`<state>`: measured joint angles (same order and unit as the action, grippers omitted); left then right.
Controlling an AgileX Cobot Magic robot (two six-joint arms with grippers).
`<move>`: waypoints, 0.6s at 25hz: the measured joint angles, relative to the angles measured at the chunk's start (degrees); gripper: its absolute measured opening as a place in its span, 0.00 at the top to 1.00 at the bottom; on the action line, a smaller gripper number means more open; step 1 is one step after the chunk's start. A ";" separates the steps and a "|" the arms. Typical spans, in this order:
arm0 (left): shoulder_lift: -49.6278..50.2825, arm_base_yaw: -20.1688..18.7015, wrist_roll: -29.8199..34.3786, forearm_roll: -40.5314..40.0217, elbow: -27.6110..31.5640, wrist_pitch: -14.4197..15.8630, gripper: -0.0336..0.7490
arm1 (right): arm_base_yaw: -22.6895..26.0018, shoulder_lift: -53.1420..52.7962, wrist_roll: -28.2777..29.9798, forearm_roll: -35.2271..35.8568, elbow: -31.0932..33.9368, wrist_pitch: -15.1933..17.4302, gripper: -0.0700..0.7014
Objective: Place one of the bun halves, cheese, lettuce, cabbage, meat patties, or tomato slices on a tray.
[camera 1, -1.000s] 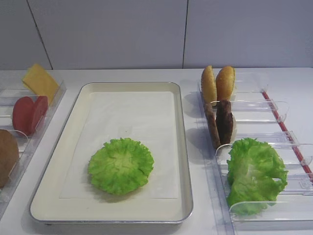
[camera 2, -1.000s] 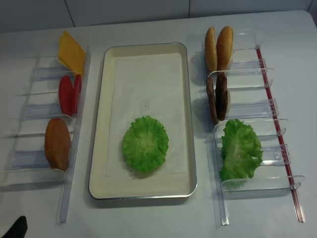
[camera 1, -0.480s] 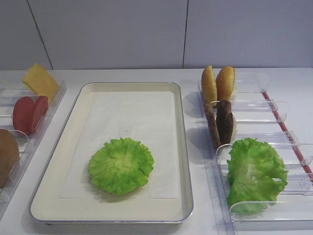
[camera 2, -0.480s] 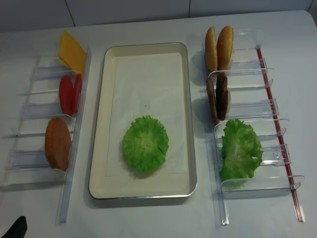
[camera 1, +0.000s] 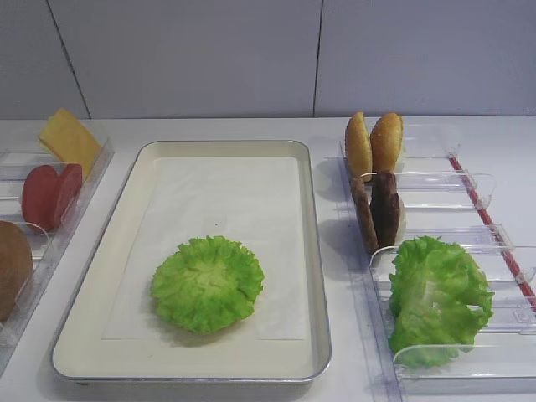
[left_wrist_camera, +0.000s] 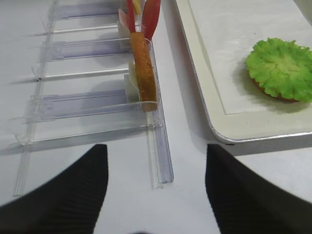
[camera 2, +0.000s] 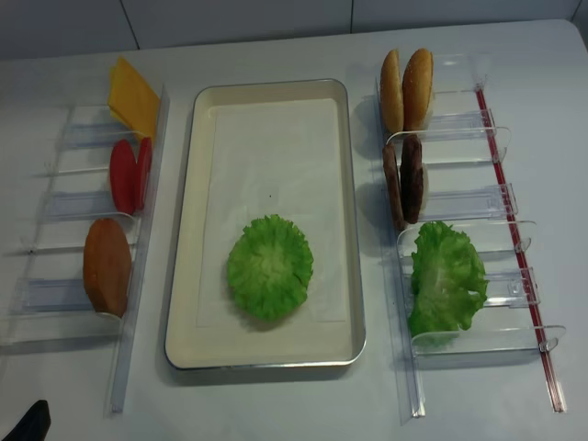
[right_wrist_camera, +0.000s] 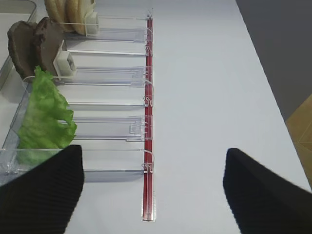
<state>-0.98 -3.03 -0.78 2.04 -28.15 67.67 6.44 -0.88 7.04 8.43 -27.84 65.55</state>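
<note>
The lettuce (camera 2: 270,267) lies flat on a brown round piece on the paper liner of the tray (camera 2: 342,211), toward the tray's 6 o'clock end, with nothing else touching it. In the left wrist view a brown edge shows under the leaf at its near side.

On the rack (camera 2: 459,276) at 3 o'clock of the tray, two bun halves (camera 2: 407,87) stand on edge at the far end, two meat patties (camera 2: 403,179) stand on edge just in front of them, and a bigger green leaf (camera 2: 446,277) sits nearest the camera. On the other rack (camera 2: 69,230) at 9 o'clock, the cheese (camera 2: 131,95) leans at the far end, then two tomato slices (camera 2: 130,175), then another bun half (camera 2: 107,265).

The right gripper (right_wrist_camera: 151,195) hangs released above the white tabletop (right_wrist_camera: 214,97), its fingers spread wide and holding nothing. The left gripper (left_wrist_camera: 156,195) hangs above the tabletop near the tray's corner, likewise spread apart and empty.
</note>
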 joint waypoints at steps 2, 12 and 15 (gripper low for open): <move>0.00 0.00 0.00 0.00 0.00 0.00 0.43 | 0.00 0.00 0.00 0.00 0.00 0.00 0.15; 0.00 0.00 0.00 0.00 0.00 0.00 0.43 | 0.00 0.00 0.00 0.09 0.00 0.00 0.15; 0.00 0.00 0.00 0.00 0.00 0.00 0.43 | 0.00 0.00 -0.11 0.09 0.00 0.00 0.15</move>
<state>-0.98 -3.03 -0.78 2.04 -28.15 67.67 6.44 -0.88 6.93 8.52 -27.84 65.55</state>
